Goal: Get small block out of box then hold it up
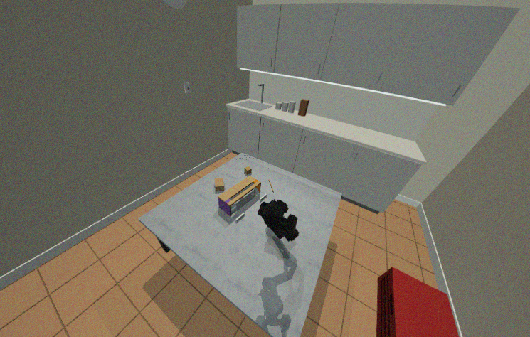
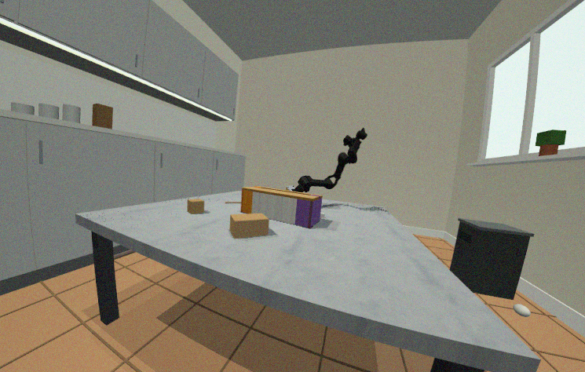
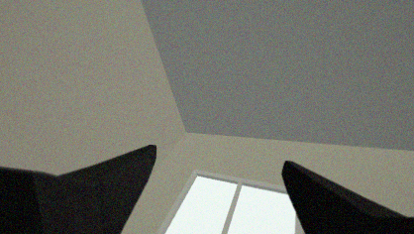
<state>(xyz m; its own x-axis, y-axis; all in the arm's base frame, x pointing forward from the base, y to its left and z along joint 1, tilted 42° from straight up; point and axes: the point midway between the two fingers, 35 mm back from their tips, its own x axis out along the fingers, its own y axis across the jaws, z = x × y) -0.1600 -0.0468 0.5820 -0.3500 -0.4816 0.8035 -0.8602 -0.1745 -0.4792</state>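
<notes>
In the exterior view, the nearest thing on the grey table (image 2: 341, 272) is a tan cardboard box (image 2: 248, 224), lying just in front of the long clear-fronted box (image 2: 281, 206). A smaller tan cube (image 2: 195, 206) sits further left, well apart from both. The long box has an orange top and orange left end, a purple right end, and a pale ribbed back wall facing this camera. A thin wooden stick (image 2: 232, 202) lies on the table just left of its orange end.

From the top view the long box (image 1: 239, 194) shows its orange lid and its clear front turned toward the arm. The small block on the shelf inside is too small to make out in any view, so I cannot tell where along the shelf it lies. 2 short pale rods rest on the table near the box's front, 1 by the purple end (image 1: 239, 217) and 1 by the orange end (image 1: 262, 196).

Behind the box the black arm (image 2: 331, 173) rises from its base and bends upward, with the gripper (image 2: 358, 136) raised high above the table, well clear of the box. In the wrist view the 2 dark fingers stand wide apart with nothing between them, pointing up toward the ceiling corner and a window (image 3: 233, 208).
</notes>
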